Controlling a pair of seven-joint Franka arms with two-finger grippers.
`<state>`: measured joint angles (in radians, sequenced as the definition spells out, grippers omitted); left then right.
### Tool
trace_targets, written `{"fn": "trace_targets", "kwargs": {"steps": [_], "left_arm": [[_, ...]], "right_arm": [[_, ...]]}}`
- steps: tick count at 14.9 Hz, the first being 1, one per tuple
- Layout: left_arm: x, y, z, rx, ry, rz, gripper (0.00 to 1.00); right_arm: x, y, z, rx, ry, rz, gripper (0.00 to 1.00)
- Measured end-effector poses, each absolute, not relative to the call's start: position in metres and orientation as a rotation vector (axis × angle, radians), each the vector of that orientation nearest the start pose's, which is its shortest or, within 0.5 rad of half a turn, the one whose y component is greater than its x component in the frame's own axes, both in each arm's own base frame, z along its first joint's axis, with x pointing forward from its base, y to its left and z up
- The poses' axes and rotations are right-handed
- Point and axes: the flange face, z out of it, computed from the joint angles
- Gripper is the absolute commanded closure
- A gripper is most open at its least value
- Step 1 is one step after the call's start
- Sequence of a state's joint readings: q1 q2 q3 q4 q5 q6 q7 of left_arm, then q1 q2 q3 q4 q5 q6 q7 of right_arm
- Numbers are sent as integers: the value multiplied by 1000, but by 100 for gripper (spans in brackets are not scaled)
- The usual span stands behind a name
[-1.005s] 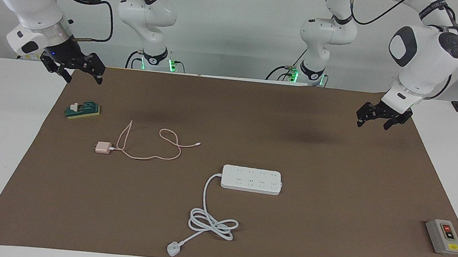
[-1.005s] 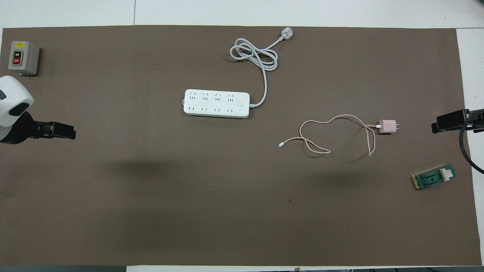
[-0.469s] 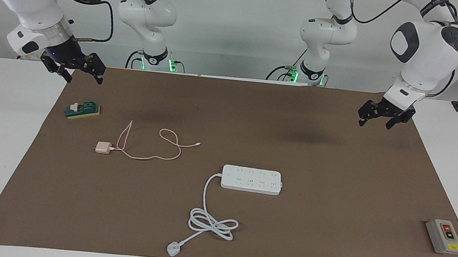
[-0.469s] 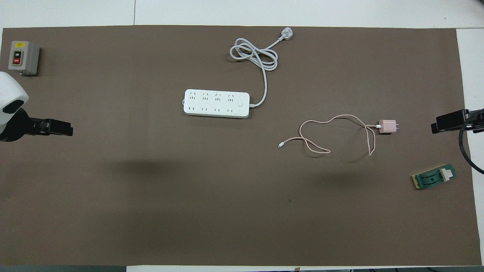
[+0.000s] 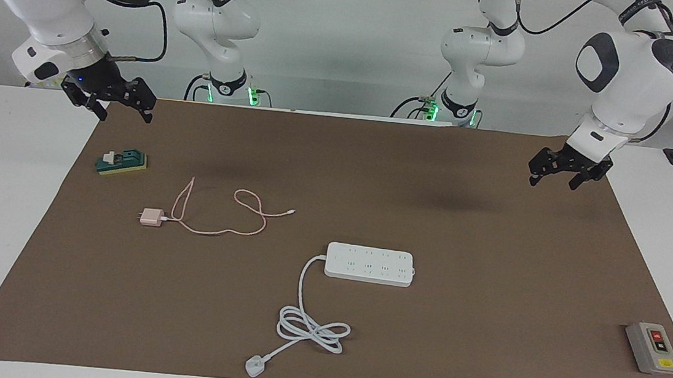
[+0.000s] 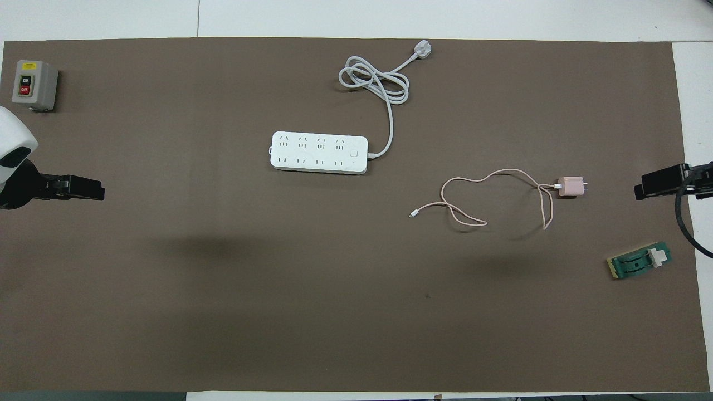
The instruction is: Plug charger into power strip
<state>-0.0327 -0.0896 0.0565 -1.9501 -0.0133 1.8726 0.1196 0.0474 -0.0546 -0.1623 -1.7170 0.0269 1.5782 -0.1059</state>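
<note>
The pale pink charger [image 5: 151, 217] [image 6: 570, 186] lies on the brown mat toward the right arm's end, prongs pointing at that end. Its thin pink cable [image 5: 218, 231] [image 6: 483, 176] loops loosely toward the table's middle. The white power strip [image 5: 369, 264] [image 6: 319, 153] lies flat near the middle, sockets up, farther from the robots than the charger. My right gripper [image 5: 123, 114] [image 6: 646, 185] hangs open and empty above the mat's edge at its own end. My left gripper [image 5: 553, 180] [image 6: 92, 189] hangs open and empty above the mat's other end.
The strip's thick white cord [image 5: 312, 328] [image 6: 374, 83] coils up and ends in a white plug [image 5: 254, 366] [image 6: 421, 50] near the mat's farthest edge. A small green block [image 5: 123, 162] [image 6: 640, 263] lies below my right gripper. A grey button box [image 5: 653, 348] [image 6: 33, 84] sits at the left arm's end.
My left gripper has drifted a little outward toward its end of the mat. The right gripper has barely shifted. Charger and power strip have not moved.
</note>
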Motion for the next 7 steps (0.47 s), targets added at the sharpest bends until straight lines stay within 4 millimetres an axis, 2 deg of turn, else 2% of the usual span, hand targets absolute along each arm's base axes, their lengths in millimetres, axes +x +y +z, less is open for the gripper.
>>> {"fn": "trace_targets", "kwargs": {"steps": [4, 7], "left_arm": [[535, 11, 520, -3154, 151, -27, 0], [535, 9, 521, -3154, 154, -30, 0]], "right_arm": [[532, -61, 587, -3096, 26, 108, 0], [531, -64, 586, -3088, 284, 116, 0]]}}
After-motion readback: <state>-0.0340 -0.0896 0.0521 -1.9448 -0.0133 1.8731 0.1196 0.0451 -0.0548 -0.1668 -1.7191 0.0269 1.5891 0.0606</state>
